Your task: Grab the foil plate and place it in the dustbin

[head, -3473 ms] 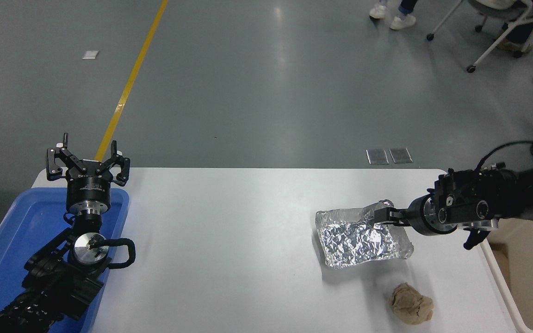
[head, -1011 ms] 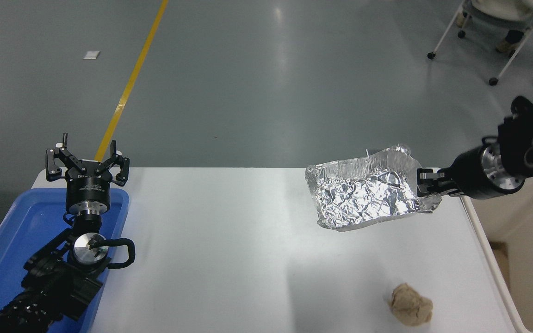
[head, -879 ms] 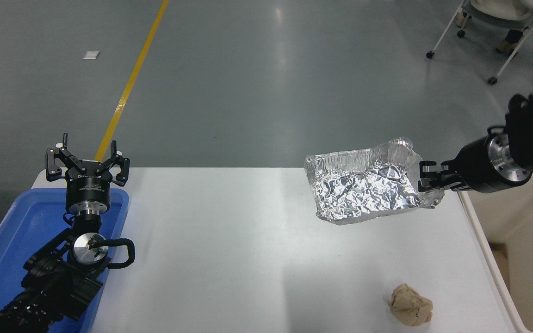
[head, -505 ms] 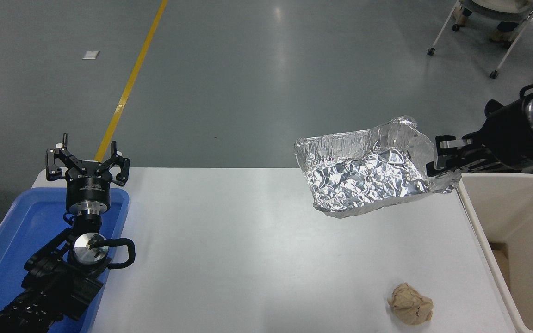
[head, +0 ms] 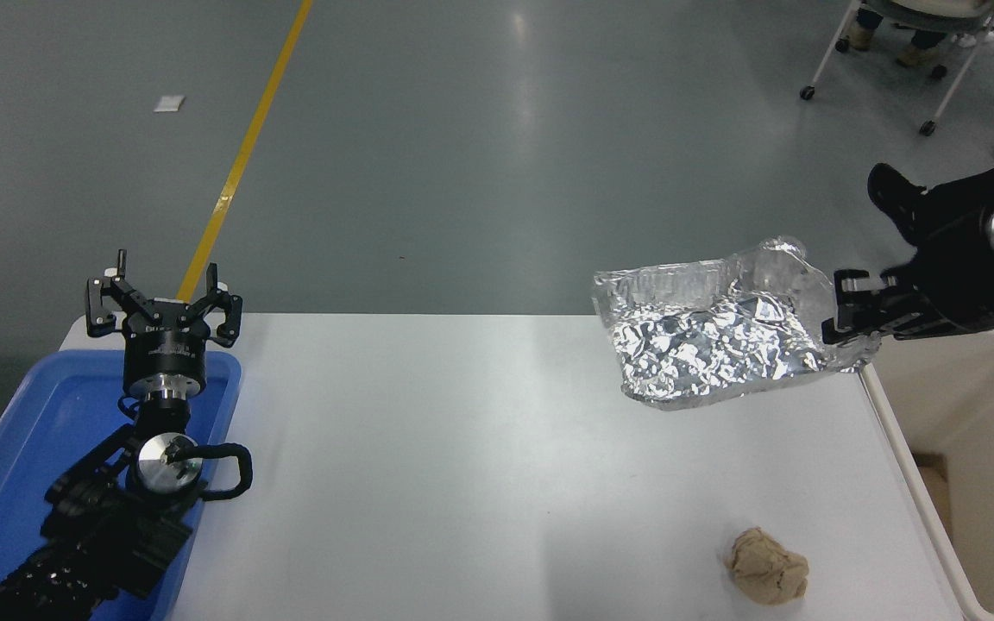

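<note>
The foil plate [head: 713,341] is a crinkled silver tray held in the air above the table's far right corner, tilted toward the camera. My right gripper [head: 842,321] is shut on its right edge, coming in from the right edge of the picture. The cream-white dustbin [head: 971,448] stands just off the table's right side; only its left wall and part of its inside show. The plate hangs left of the bin's rim, over the table. My left gripper [head: 165,302] is open and parked at the lower left, over the blue tray.
A tan crumpled paper ball [head: 766,566] lies on the white table [head: 462,466] near the front right. A blue plastic tray [head: 40,431] sits at the table's left end. A wheeled chair [head: 894,52] with a person's feet is far back on the floor.
My right gripper lifted the foil plate off the table and carried it up and to the right, toward the dustbin. In the last half second it moved further right. The left arm stayed still.
</note>
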Action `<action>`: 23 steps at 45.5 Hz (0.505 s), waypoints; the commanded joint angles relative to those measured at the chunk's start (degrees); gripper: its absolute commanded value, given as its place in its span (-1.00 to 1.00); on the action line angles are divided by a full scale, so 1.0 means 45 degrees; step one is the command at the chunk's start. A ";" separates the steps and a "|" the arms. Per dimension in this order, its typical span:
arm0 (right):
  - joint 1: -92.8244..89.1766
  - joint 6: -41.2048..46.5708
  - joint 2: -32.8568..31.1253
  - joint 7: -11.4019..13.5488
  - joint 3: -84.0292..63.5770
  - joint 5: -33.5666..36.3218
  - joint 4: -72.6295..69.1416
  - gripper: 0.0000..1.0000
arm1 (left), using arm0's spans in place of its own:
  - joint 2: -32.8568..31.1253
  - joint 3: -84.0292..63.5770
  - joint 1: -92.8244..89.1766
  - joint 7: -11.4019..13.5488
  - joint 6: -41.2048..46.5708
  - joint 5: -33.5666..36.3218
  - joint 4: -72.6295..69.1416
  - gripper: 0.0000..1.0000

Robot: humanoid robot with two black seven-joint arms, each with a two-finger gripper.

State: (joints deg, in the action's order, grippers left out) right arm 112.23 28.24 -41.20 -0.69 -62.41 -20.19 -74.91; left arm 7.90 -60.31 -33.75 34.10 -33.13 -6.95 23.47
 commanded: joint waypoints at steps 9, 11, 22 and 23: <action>-0.7337 -0.0064 -0.0064 -0.0022 0.3709 0.0130 0.7637 -1.00 | 0.0002 0.0005 0.0000 0.0000 -0.0002 0.0002 0.0018 0.98; -0.8275 -0.0064 0.0014 -0.0041 0.4393 0.0130 0.8575 -1.00 | 0.0002 0.0005 0.0000 0.0000 -0.0002 0.0002 0.0018 0.98; -1.1832 -0.0220 0.1068 -0.0198 0.6407 0.0189 1.2678 -1.00 | 0.0002 0.0005 0.0000 0.0000 -0.0002 0.0002 -0.0001 0.98; -1.2066 -0.0336 0.1244 -0.0178 0.6485 0.0189 1.2971 -1.00 | 0.0002 0.0005 0.0000 0.0000 -0.0002 0.0002 -0.0001 0.98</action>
State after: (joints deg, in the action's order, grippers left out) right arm 73.83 27.89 -39.88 -1.06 -41.50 -19.69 -34.95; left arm 7.91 -60.31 -33.75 34.10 -33.13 -6.96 23.49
